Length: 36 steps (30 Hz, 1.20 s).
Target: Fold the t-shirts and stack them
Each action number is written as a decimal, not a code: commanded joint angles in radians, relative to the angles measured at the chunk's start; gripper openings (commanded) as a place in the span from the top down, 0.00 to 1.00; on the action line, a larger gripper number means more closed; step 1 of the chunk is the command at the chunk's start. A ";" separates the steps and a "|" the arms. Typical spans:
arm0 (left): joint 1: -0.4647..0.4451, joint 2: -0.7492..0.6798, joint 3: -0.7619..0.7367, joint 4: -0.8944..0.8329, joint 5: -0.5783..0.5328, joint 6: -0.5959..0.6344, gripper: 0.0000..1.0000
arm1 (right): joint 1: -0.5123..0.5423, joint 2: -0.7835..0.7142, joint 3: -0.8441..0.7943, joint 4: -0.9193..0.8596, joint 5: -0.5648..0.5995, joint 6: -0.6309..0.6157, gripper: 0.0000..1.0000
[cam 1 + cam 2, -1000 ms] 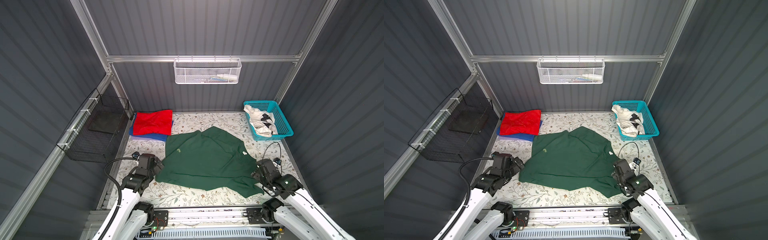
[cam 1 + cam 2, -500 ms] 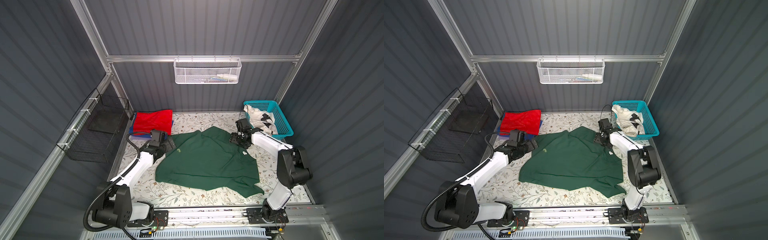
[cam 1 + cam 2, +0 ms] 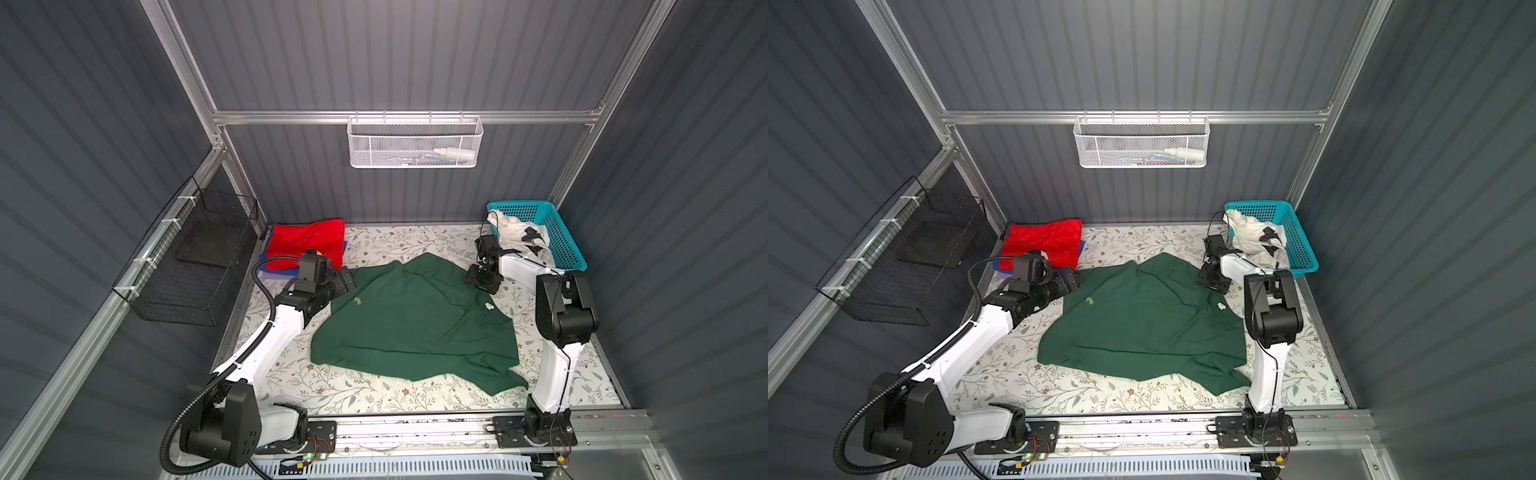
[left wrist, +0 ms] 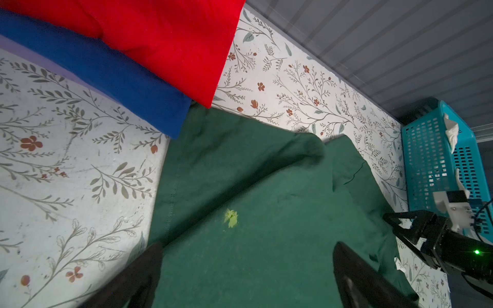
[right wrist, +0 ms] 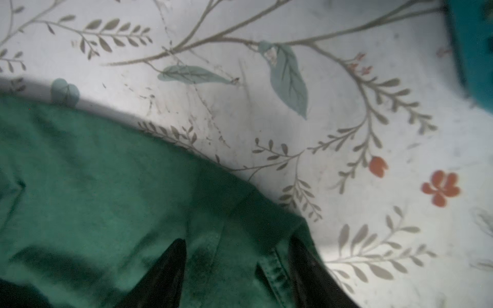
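Shirts, four. The green t-shirt [image 3: 415,328], the largest, is lying spread and rumpled mid-tabletop [image 3: 374,390]. It is a soft matte knit, with one corner trailing toward the near rail. The red t-shirt [image 3: 305,243] is sitting folded on the blue t-shirt [image 4: 106,74] in the far left corner, and the stack's corner is meeting the green edge.

Baskets, three. The turquoise basket [image 3: 561,245], a rectangular plastic lattice in the far right corner, is holding the white t-shirt [image 3: 519,237], which is crumpled and black-marked. The white mesh basket [image 3: 415,143] is hanging on the back rail and carrying a pale bottle-like thing, too small to name. The black wire basket [image 3: 195,257] is hanging on the left wall.

Arms, two. The left gripper [image 4: 248,244] is hovering over the green shirt's left side, jaws spread wide and holding nothing. The right gripper [image 5: 237,240] is sitting low on the shirt's seamed far-right edge, jaws half spread astride the cloth and not closed on it. Blur is hiding whether the tips are touching.
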 commanded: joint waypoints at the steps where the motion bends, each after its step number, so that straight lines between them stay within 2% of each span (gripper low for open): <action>1: 0.004 -0.034 0.000 -0.044 -0.006 0.015 0.00 | 0.011 0.001 0.010 0.004 -0.027 -0.013 0.45; 4: 0.005 -0.061 -0.005 -0.043 0.004 0.004 0.00 | 0.012 0.003 0.008 0.015 0.004 -0.026 0.61; 6: 0.004 -0.074 -0.007 -0.050 -0.003 0.004 0.00 | 0.009 0.015 0.025 0.002 0.020 -0.033 0.79; 8: 0.005 -0.080 -0.001 -0.066 -0.013 0.006 0.00 | 0.006 0.026 0.041 -0.012 0.033 -0.039 0.92; 10: 0.005 -0.081 0.004 -0.076 -0.018 0.009 0.00 | 0.003 0.026 0.048 -0.025 0.053 -0.044 0.99; 14: 0.005 -0.070 -0.002 -0.078 -0.031 0.012 0.00 | -0.006 -0.006 0.036 -0.049 0.153 -0.045 1.00; 17: 0.005 -0.042 0.002 -0.070 -0.029 0.017 0.00 | -0.032 -0.054 0.004 -0.048 0.187 -0.025 1.00; 25: 0.005 0.118 0.061 -0.013 -0.039 0.057 0.00 | -0.092 -0.151 -0.067 -0.040 0.149 0.020 1.00; 32: 0.005 0.308 0.207 0.000 0.023 0.114 0.00 | -0.135 -0.178 -0.133 -0.033 0.140 0.048 1.00; 36: 0.005 0.437 0.325 -0.025 0.012 0.164 0.00 | -0.153 -0.192 -0.155 -0.024 0.123 0.037 1.00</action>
